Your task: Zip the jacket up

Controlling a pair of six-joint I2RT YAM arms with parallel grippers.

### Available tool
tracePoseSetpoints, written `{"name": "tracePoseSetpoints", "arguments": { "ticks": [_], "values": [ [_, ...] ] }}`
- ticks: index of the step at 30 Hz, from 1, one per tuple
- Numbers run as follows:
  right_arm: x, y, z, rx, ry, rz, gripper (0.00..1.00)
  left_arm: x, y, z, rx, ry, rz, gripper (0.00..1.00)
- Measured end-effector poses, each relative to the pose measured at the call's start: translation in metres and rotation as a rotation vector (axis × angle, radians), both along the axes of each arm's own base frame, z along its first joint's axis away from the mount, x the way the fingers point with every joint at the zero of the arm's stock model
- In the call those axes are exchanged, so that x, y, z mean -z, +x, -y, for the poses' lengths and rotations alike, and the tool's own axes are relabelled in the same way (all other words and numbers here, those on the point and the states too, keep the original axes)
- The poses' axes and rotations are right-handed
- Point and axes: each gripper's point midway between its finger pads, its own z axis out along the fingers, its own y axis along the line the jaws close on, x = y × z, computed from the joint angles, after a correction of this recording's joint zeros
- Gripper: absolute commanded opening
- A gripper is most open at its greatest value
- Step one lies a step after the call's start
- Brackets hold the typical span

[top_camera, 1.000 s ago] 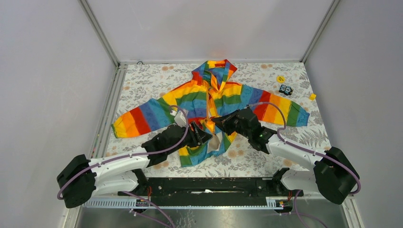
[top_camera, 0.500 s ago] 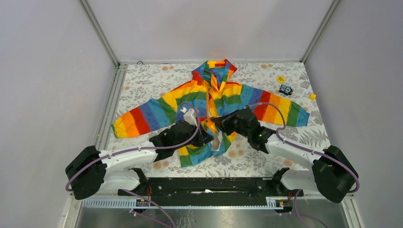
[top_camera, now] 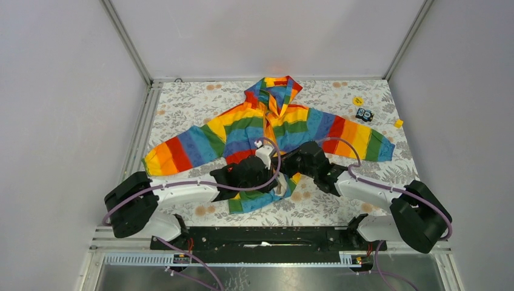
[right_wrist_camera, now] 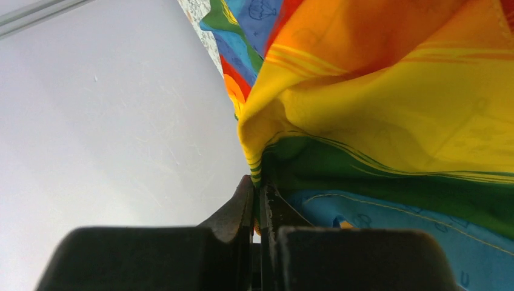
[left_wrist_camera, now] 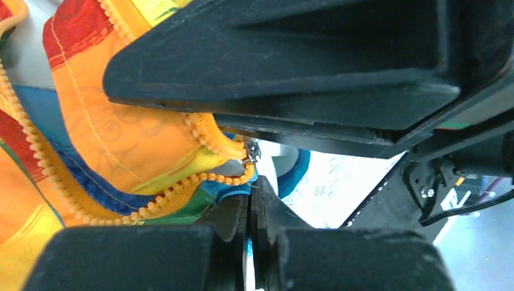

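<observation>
The rainbow-striped jacket lies on the floral table, hood at the far side, sleeves spread, its lower front bunched between my grippers. My left gripper is shut on the blue lower edge of the jacket, just below the orange zipper teeth and a small metal slider. My right gripper is shut on a yellow-green striped edge of the jacket, which hangs over its fingers. The right gripper's black body sits close above the left fingers. The zipper's lower part is open.
At the far right of the table lie a yellow disc, a small black and blue object and a yellow cube. Grey walls close the table on three sides. The arm bases stand at the near edge.
My left arm has moved slightly right and down, its gripper still at the jacket's lower centre beside the right gripper. The right gripper shifted slightly towards me. The hem has bunched up.
</observation>
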Motion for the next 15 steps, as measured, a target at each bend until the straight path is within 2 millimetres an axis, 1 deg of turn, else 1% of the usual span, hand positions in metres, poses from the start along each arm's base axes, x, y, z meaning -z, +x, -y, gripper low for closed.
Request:
{"name": "tracePoseSetpoints", "arguments": {
  "ticks": [1,4,5,7,9,11,13,15],
  "values": [
    [0.003,-0.001,-0.001,-0.006,0.003,-0.01,0.0,0.002,-0.001,-0.001,0.002,0.012,0.001,0.07],
    [0.008,-0.005,0.0,-0.013,0.016,-0.02,0.0,0.005,-0.004,-0.008,-0.009,0.042,-0.007,0.36],
    [0.008,-0.005,0.0,-0.014,0.025,-0.018,0.0,0.004,-0.004,-0.011,-0.02,0.041,-0.014,0.43],
    [0.007,-0.005,-0.001,-0.017,0.041,-0.015,0.0,-0.002,-0.005,-0.017,-0.041,0.013,-0.025,0.51],
    [0.007,-0.006,-0.001,-0.019,0.048,-0.012,0.0,-0.01,-0.006,-0.026,-0.076,-0.047,-0.038,0.53],
    [0.007,-0.006,0.0,-0.018,0.049,-0.011,0.0,-0.016,-0.004,-0.038,-0.117,-0.115,-0.054,0.53],
    [0.004,-0.005,0.002,-0.013,0.055,-0.005,0.0,-0.02,-0.002,-0.048,-0.159,-0.184,-0.071,0.51],
    [0.001,-0.003,0.003,-0.008,0.061,0.002,0.0,-0.023,-0.003,-0.053,-0.183,-0.24,-0.086,0.48]
  ]
}}
